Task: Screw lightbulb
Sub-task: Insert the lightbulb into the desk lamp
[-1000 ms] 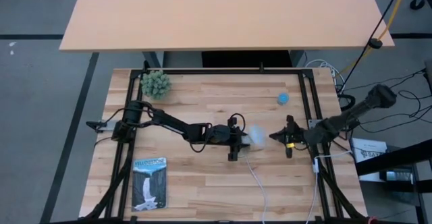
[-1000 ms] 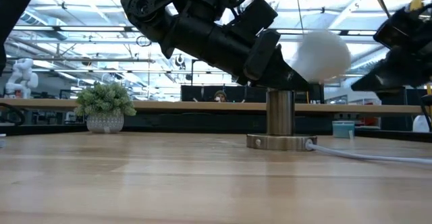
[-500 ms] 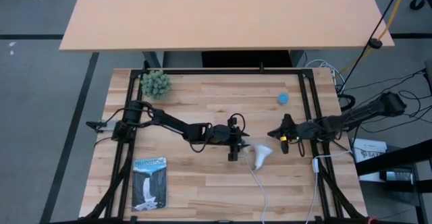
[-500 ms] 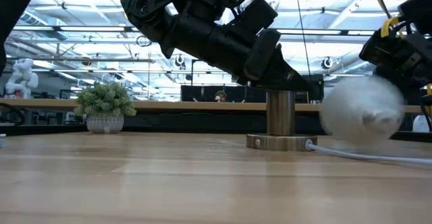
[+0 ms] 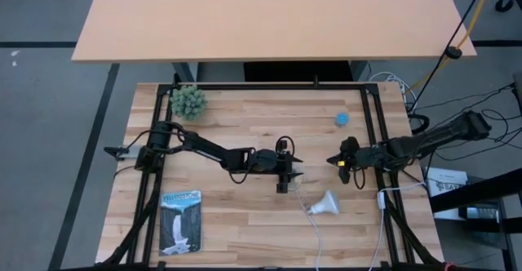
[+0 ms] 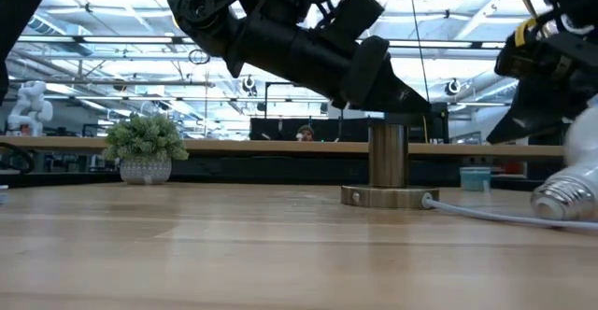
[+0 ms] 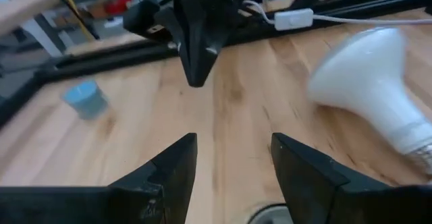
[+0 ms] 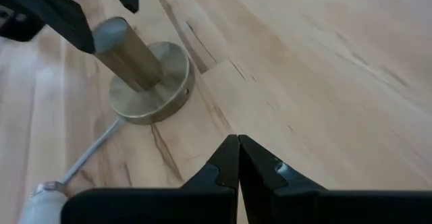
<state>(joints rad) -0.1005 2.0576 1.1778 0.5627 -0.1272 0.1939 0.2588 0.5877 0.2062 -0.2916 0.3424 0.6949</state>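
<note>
**Lightbulb lying loose on the table, neither gripper holding it**

Lightbulb (image 5: 326,203) is logged first as the subject of the job: I see it on its side on the bare wood, just beside the white cord (image 5: 316,226), with its screw base pointing toward the socket and its dome away from it. It lies near the socket but is not in it, and nothing grips it. The low view catches only its threaded base and part of the dome at the picture's edge (image 6: 572,190).

Items as I read them, largest to smallest:

1. Wooden table (image 5: 245,222), slatted top, black frame rails around it.
2. Left arm, reaching across the middle of the table. Its left gripper (image 5: 292,175) hangs over the socket, fingers (image 7: 169,173) spread moderately apart with nothing between them.
3. Right arm, coming in from the right side. Its right gripper (image 5: 344,162) hovers above the wood to the right of the socket, jaws pressed fully together and empty.
4. Printed booklet (image 5: 180,221), flat near the front left corner.
5. Potted plant (image 5: 188,101), at the back left.
6. Socket (image 6: 388,165), a metal post upright on a round disc base, cord running off from it.
7. Small blue object (image 5: 342,118), at the back right, well apart from the bulb.
</note>
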